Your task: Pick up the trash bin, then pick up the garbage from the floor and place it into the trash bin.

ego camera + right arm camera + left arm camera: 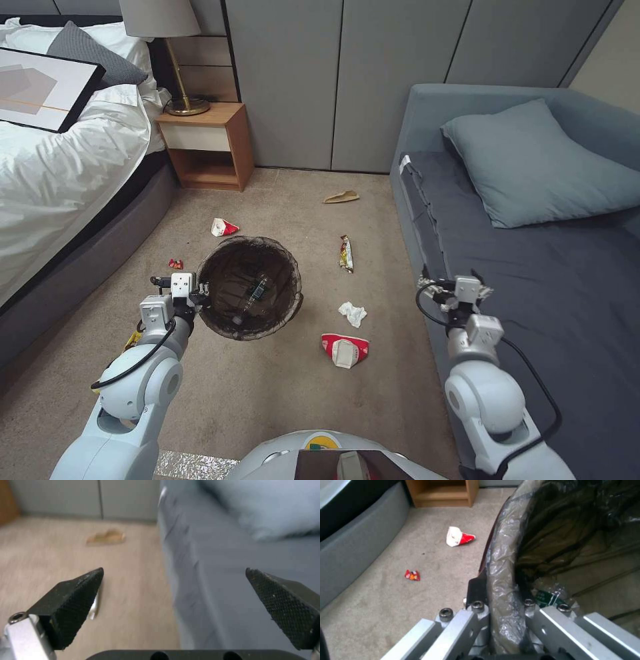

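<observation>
- Left gripper (200, 293) of mine is clamped on the near-left rim of the trash bin (250, 287), one finger outside the wall and one inside over the folded dark bag, as the left wrist view shows.
- Held this way, the trash bin hangs beside my left arm with its mouth tipped toward my head camera; a clear plastic bottle (252, 293) already lies inside.
- Right gripper (173, 597) is spread wide and empty, hovering at the near edge of the grey sofa (533, 267), above the floor's right side.
- Garbage is scattered on the carpet: a crushed red-and-white cup (345, 349) near me, a white tissue (353, 313) just beyond it, a snack wrapper (346, 253) farther on, a tan paper scrap (341, 197) near the far wall, another crushed cup (224, 227) beyond the bin and a small red wrapper (176, 264) to its left.
- Judging by reach, the near cup or tissue suits my right arm best; I should swing left off the sofa before descending.
- Flat, soft litter needs my fingertips pressed into the carpet either side, closing firmly.
- Meanwhile I must hold the bin steady and keep its mouth upward, so the bottle cannot spill and the drop has a wide target.
</observation>
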Robot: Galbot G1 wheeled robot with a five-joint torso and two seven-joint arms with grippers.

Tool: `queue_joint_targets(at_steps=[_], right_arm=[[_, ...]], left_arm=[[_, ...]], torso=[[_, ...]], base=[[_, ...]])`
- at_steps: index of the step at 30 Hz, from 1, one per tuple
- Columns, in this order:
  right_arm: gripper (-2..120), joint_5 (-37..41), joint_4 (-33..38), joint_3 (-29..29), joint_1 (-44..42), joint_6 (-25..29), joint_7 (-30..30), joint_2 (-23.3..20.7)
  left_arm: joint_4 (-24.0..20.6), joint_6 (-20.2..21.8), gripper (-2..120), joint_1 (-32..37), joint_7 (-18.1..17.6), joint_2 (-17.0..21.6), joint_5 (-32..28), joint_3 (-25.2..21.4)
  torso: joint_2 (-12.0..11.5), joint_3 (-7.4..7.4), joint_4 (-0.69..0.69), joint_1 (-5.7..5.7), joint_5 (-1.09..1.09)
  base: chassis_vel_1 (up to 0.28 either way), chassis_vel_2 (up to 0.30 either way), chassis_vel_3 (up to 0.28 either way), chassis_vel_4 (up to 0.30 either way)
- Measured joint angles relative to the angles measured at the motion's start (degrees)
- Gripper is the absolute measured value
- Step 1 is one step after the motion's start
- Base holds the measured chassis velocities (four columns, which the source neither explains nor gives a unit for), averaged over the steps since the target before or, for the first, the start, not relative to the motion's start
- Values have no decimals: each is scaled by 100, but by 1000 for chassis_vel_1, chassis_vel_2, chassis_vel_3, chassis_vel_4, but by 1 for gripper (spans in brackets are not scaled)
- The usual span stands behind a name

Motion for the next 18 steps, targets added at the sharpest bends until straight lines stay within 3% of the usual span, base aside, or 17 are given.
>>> queue_joint_targets(at_steps=[4, 8, 18], right_arm=[[100, 841, -398, -262, 451, -639, 149, -552], [100, 1308, -635, -445, 685, -1124, 132, -837], [100, 1399, -936, -678, 816, -1302, -339, -1115]], left_arm=[[-17, 0, 3, 34, 2, -11, 22, -39], [-6, 1, 3, 39, 2, -46, 61, -50], [158, 9, 3, -22, 33, -111, 188, 39]], torso=[[0, 1, 2, 0, 1], [0, 0, 1, 0, 1], [0, 0, -1, 0, 0]], base=[[0, 0, 0, 0], [0, 0, 0, 0], [0, 0, 0, 0]])
